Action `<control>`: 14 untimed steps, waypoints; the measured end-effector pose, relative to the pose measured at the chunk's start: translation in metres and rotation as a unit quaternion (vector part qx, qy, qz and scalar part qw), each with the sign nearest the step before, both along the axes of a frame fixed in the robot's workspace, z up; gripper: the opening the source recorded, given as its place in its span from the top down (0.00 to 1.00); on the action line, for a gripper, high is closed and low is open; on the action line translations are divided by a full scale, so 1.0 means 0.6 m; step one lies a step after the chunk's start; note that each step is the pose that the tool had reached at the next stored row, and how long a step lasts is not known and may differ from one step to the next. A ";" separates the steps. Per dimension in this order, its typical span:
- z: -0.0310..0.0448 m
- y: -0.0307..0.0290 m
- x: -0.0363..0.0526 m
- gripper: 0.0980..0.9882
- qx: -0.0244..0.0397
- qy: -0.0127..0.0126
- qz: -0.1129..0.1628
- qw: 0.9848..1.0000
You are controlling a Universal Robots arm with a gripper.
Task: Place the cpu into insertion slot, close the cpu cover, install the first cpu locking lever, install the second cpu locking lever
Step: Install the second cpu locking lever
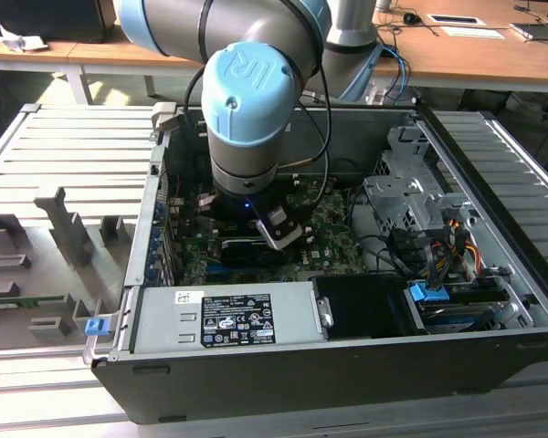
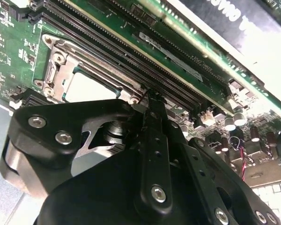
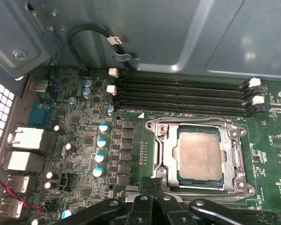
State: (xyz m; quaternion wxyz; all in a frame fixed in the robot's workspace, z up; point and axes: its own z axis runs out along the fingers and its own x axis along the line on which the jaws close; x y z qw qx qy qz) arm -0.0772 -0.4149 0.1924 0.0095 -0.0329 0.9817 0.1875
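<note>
cpu [image 3: 200, 155]: silvery square, seated in insertion slot [image 3: 161, 154] | cpu cover [image 3: 236, 159] down | end effector [image 3: 152, 185]: fingers together, empty

Silvery cpu [image 3: 199, 156] flat inside closed cpu cover [image 3: 162, 154]

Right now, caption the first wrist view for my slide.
The cpu sits in the insertion slot under the closed cpu cover; the gripper hovers at the socket's edge.

From above and in front, we look down in the exterior view into the open computer case [image 1: 283, 365], well back from it. In both wrist views we sit close over the green board [image 3: 271, 154], past the claw [image 3: 152, 185]; they share the cpu [image 3: 200, 155] and the memory slots [image 3: 178, 96].
</note>
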 end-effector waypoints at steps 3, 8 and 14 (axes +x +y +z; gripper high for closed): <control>-0.002 0.0000 -0.003 0.99 0.003 0.000 0.000 1.000; -0.004 0.0000 -0.005 0.99 0.006 -0.001 0.000 1.000; 0.014 0.0002 -0.005 0.99 0.006 -0.001 0.000 1.000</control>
